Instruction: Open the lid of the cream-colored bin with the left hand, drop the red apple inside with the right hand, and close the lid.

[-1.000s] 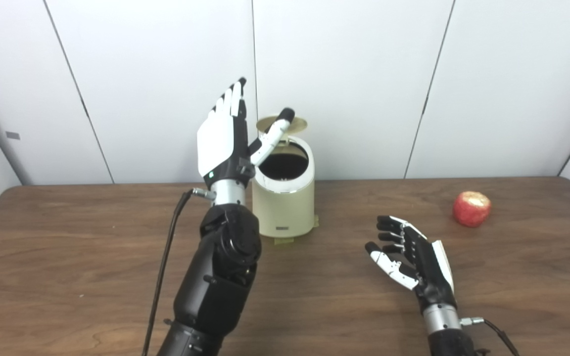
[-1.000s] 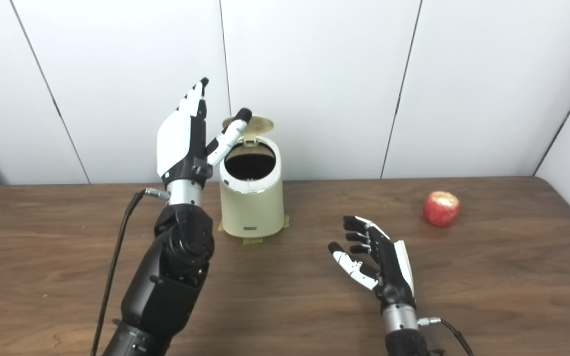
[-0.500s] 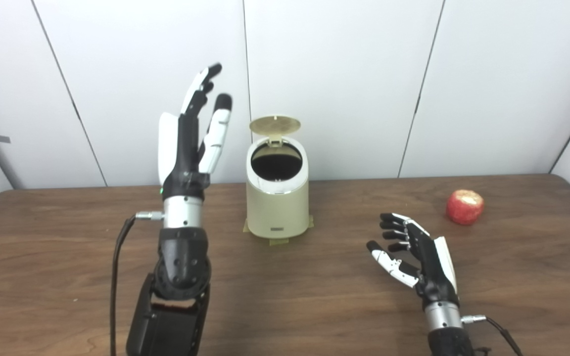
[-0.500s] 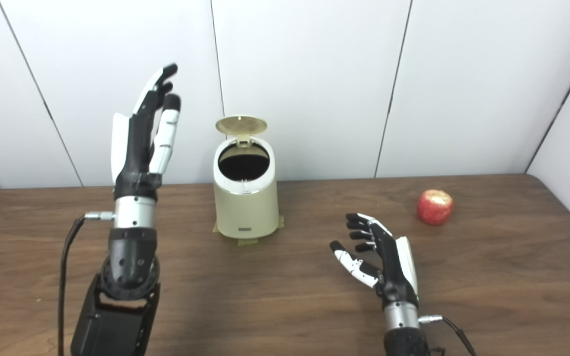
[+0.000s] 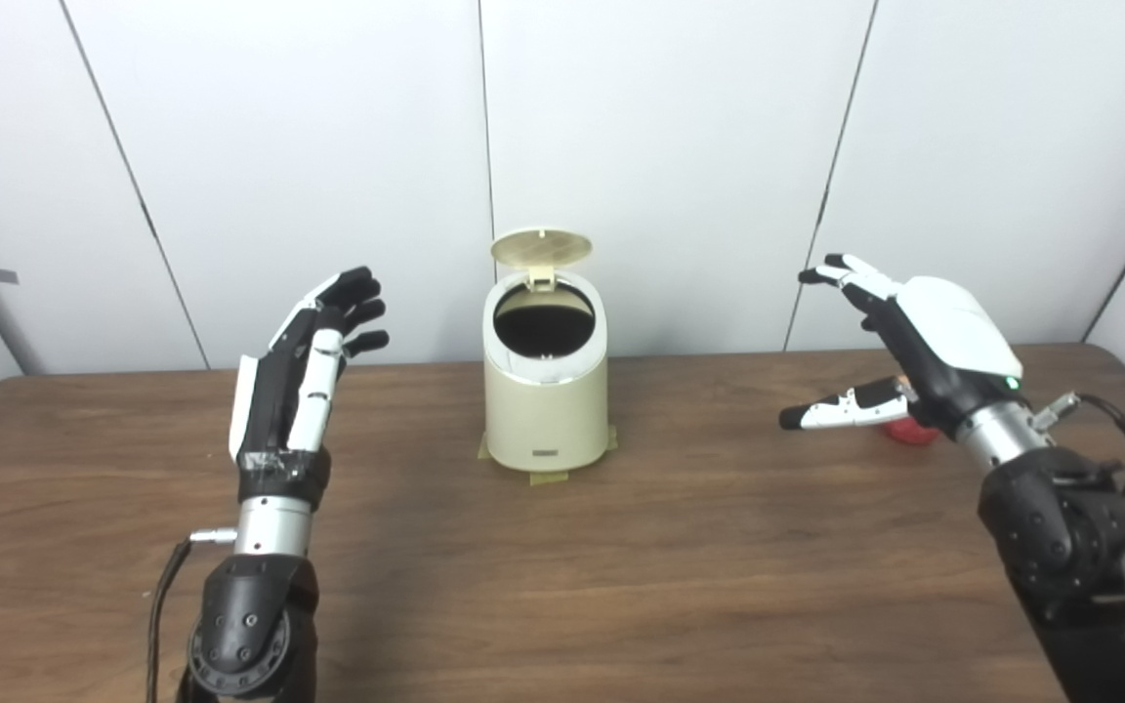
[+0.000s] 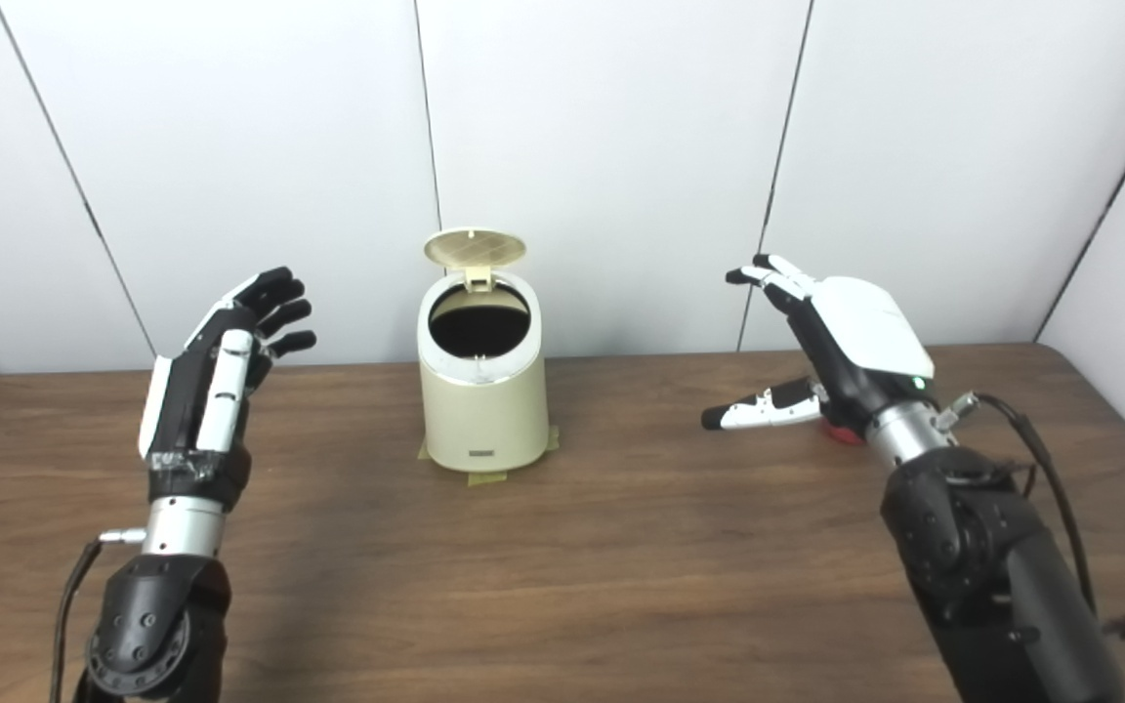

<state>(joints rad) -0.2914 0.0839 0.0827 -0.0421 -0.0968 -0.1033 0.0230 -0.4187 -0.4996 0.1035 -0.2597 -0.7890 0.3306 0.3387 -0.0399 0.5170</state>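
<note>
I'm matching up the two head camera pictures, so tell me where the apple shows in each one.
Left eye view: the apple is a red sliver right of centre, mostly hidden behind the right robot hand.
Right eye view: the apple peeks out below that robot hand, right of centre.
Shared landmark: the open bin, left of the apple in both.

Lab-like test booth: bare white wall panels point(image 5: 670, 146), wooden table point(image 5: 621, 586).

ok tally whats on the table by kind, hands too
bins: 1, cream-colored bin, lid up
apples: 1, red apple, mostly hidden behind the right hand
hands: 2, left hand and right hand, both open, holding nothing
total: 4
</note>
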